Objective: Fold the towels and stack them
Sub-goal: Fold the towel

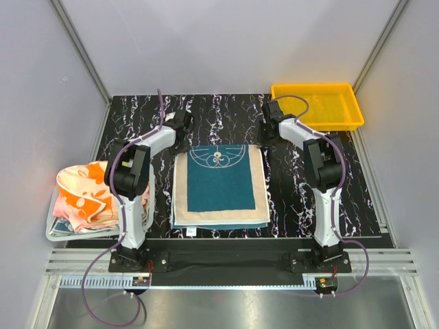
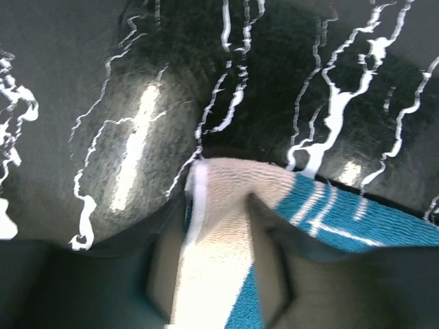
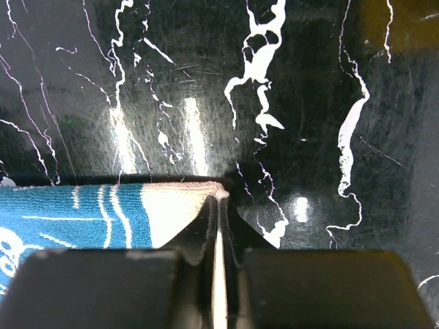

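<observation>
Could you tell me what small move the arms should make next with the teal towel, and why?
Probably close the left gripper fully on its far corner first. The right gripper is pinched shut on the other far corner of the towel, while the left jaws only straddle the cream border, standing apart. Lifting now might drag one side.

My left gripper (image 2: 218,226) is straddling the cream corner of the teal towel (image 2: 322,212), with its fingers (image 2: 274,281) sitting on either side of the border. They are not pinching it yet. The towel is lying on the black, white-veined table (image 2: 103,82), which is catching lamp glare.
</observation>
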### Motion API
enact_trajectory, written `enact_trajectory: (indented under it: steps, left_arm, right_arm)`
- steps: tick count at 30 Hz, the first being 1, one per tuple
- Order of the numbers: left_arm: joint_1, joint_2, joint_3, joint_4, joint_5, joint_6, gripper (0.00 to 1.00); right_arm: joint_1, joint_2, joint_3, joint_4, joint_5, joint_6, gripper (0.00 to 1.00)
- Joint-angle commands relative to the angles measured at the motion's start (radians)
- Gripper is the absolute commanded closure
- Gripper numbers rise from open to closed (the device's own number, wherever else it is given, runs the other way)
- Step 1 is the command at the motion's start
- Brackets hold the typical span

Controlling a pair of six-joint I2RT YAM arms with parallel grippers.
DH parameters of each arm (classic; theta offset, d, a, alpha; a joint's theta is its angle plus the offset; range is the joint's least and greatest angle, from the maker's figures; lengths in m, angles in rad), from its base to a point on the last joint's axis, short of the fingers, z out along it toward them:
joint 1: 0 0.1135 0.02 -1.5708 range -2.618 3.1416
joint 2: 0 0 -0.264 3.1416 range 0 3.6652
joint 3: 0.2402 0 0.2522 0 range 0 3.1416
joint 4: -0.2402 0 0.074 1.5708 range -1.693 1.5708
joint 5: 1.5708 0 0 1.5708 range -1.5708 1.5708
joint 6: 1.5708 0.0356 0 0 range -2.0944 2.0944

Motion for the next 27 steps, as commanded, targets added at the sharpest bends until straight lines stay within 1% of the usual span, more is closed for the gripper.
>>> enact_trajectory:
  steps: [1,3,8,9,10,12,13,21,25,27]
  left_arm:
    - [0.003,0.018,0.024,0.054,-0.003,0.034,0.62]
    - [0.003,0.010,0.018,0.071,0.000,0.045,0.66]
    - [0.006,-0.017,0.010,0.114,0.011,0.076,0.69]
    - [0.006,-0.019,0.010,0.134,0.023,0.080,0.70]
    - [0.006,-0.020,0.011,0.143,0.028,0.090,0.74]
    - [0.007,-0.020,0.022,0.167,0.040,0.103,0.75]
    - [0.009,-0.019,0.028,0.172,0.043,0.108,0.77]
    - [0.040,0.013,0.122,0.253,0.124,0.145,0.93]
    - [0.043,0.071,0.212,0.255,0.159,0.163,0.97]
    - [0.044,0.090,0.238,0.238,0.187,0.165,0.97]
  right_arm:
    - [0.002,0.010,0.042,-0.019,0.017,-0.023,0.99]
    - [-0.004,0.006,0.062,-0.037,0.050,-0.026,1.00]
    - [-0.027,-0.001,0.103,-0.053,0.081,-0.030,1.00]
    - [-0.036,0.000,0.121,-0.060,0.083,-0.030,1.00]
    - [-0.039,0.003,0.132,-0.066,0.086,-0.032,1.00]
    - [-0.047,0.013,0.164,-0.079,0.086,-0.035,1.00]
    - [-0.050,0.017,0.177,-0.085,0.089,-0.036,1.00]
    - [-0.064,0.059,0.264,-0.097,0.091,-0.061,1.00]
    - [-0.071,0.082,0.298,-0.116,0.083,-0.076,1.00]
    - [-0.074,0.088,0.301,-0.116,0.077,-0.078,1.00]
